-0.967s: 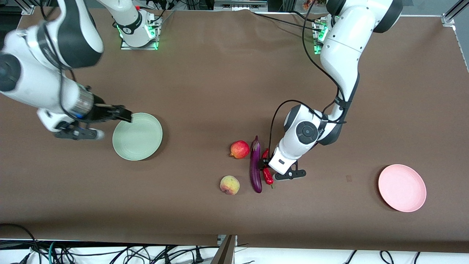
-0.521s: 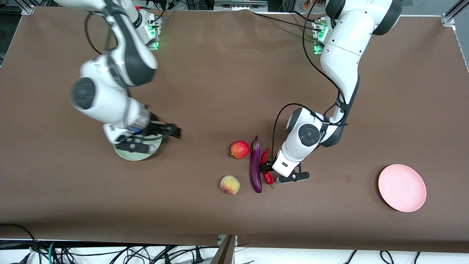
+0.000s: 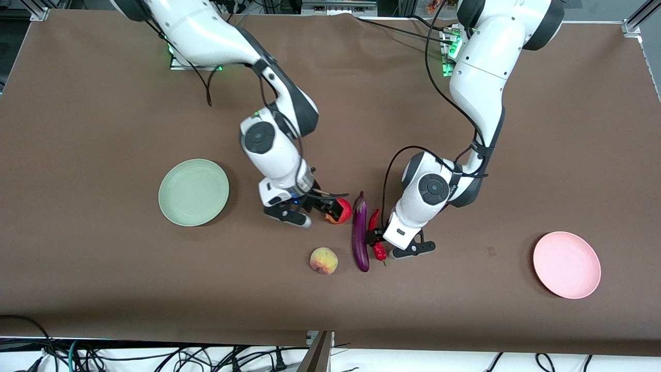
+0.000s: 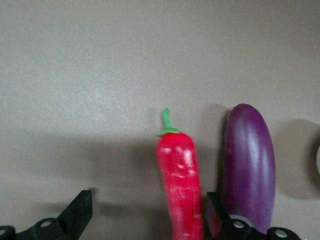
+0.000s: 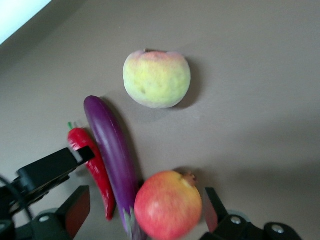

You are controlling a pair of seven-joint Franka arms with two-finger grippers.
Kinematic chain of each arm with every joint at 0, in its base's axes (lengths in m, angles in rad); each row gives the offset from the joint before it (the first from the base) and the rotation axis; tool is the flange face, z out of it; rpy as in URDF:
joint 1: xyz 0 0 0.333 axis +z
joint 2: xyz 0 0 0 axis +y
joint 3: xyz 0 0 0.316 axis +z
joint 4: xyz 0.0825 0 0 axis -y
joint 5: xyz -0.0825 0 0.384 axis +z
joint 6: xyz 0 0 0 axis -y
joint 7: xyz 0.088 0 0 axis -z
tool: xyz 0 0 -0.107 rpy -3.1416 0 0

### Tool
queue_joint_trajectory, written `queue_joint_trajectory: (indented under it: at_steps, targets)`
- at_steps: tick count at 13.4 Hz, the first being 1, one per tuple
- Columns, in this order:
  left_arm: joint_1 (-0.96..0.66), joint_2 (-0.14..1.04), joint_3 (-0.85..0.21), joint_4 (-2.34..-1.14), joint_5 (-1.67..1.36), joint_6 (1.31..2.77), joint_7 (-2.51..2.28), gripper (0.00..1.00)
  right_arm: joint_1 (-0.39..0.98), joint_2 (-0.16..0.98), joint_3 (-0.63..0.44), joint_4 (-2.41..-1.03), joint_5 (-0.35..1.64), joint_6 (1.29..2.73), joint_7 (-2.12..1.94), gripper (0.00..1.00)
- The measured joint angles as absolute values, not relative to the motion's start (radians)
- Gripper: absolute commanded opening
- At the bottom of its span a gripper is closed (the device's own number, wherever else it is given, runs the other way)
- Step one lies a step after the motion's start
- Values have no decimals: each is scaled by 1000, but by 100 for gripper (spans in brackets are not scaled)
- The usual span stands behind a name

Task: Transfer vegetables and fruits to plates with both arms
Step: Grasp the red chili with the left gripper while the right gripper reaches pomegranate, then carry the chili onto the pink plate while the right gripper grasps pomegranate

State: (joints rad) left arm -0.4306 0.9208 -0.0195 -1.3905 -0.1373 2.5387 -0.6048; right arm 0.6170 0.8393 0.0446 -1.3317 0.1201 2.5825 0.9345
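The red pomegranate point(image 3: 341, 211) lies beside the stem end of the purple eggplant point(image 3: 360, 235). My right gripper point(image 3: 330, 206) is open and coming down toward the pomegranate, still well above the table. In the right wrist view the fruit point(image 5: 168, 205) sits between its fingers point(image 5: 75, 210). The red chili point(image 3: 378, 249) lies along the eggplant on the left arm's side. My left gripper point(image 3: 375, 237) is open and down at the chili point(image 4: 179, 185), which lies between its fingers point(image 4: 80, 215), close to the one beside the eggplant point(image 4: 248, 172). The yellow-pink peach point(image 3: 324, 260) lies nearer the camera.
The pale green plate point(image 3: 193, 191) lies bare toward the right arm's end. The pale pink plate point(image 3: 566, 264) lies bare toward the left arm's end. The right wrist view shows the peach point(image 5: 156, 78), eggplant point(image 5: 112, 150), chili point(image 5: 90, 160) and the left gripper's finger point(image 5: 50, 170).
My right arm swung from the green plate across the table to the pomegranate. My left gripper stayed at the chili, shifting only slightly.
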Motion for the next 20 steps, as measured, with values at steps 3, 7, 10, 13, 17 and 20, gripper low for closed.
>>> queue_joint_trajectory:
  at_steps: [3, 7, 10, 13, 17, 20]
  targets:
    - [-441, 923, -20, -1390, -137, 2540, -620, 76, 635, 916, 37, -1307, 97, 2668, 945, 100]
    - [-444, 926, -19, -1390, -136, 2541, -621, 39, 648, 943, 37, -1300, 95, 2696, 945, 100]
    - [-448, 926, -17, -1387, -133, 2541, -621, 0, 664, 948, 37, -1300, 95, 2696, 961, 99]
    - [-453, 927, -16, -1386, -111, 2542, -621, 0, 675, 952, 26, -1303, 84, 2695, 970, 61]
    - [-404, 925, 23, -1369, -90, 2543, -506, 0, 676, 951, 12, -1302, 55, 2697, 971, 15]
    - [-303, 908, 26, -1348, -86, 2452, -326, 0, 666, 950, -3, -1300, 54, 2679, 967, 14]
